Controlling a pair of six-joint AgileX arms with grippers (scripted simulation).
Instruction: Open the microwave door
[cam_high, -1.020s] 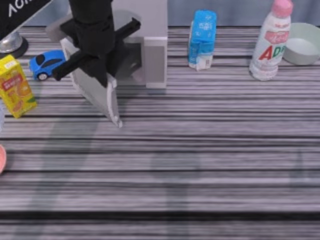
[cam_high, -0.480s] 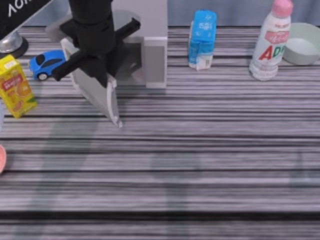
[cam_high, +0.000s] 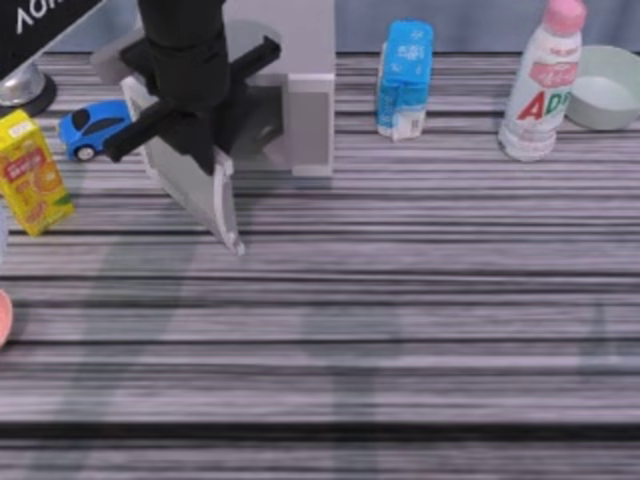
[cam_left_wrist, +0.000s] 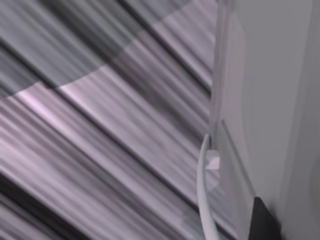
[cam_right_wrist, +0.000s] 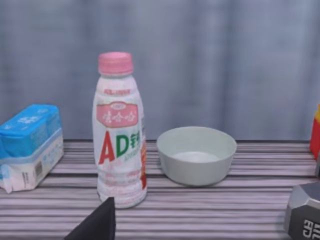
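**Left gripper (cam_high: 188, 140) over a door standing well open**

Hangs black and bulky directly above the thin flat grey microwave door (cam_high: 205, 195), close against the door's upper edge. Cannot tell whether clamped, apart or together: hidden under the arm's own body in the top view, and not made clear by the left wrist view either. Looks from that wrist view along the door's edge, with the pale curved handle strip (cam_left_wrist: 202, 190) right beside it. Placed there, by judgement, to carry the panel round on its hinge rather than to lift anything.

Finds the light grey boxy microwave (cam_high: 300, 40) at the far left of the striped grey table (cam_high: 400, 330), cavity exposed and door angled out toward the near side, hinged at the left. Judged nearly or fully done as a task.

Leaves tight room on the door's outer side: small blue toy car (cam_high: 92, 127) just beside the hinge end, yellow juice carton (cam_high: 30, 170) a little further left. Risks brushing the car on any wider swing. Offers open tabletop in front and to the right for pulling away.

Keeps well apart from the blue-and-white milk carton (cam_high: 405, 78), the pink-capped white bottle (cam_high: 540, 85) and the pale green bowl (cam_high: 605, 88). Places the right gripper outside the top view, parked facing the bottle and bowl; state cannot be told.
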